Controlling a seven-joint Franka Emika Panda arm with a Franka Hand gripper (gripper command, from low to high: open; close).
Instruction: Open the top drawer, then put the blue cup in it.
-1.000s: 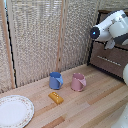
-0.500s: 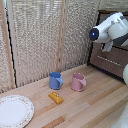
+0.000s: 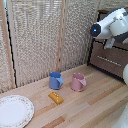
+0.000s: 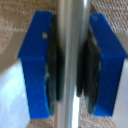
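Tool (image 4: 70, 65) pads grip the top drawer's (image 3: 116, 46) silver bar handle (image 4: 71, 30) at the surface's far right edge. A crooked pull could slip the pads off. Mid-surface, the blue cup (image 3: 55, 80) waits beside the pink mug (image 3: 78, 82).

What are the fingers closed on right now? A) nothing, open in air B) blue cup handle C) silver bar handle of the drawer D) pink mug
C: the wrist view shows the blue fingers pressed on either side of the silver bar handle; the blue cup and pink mug sit untouched on the table.
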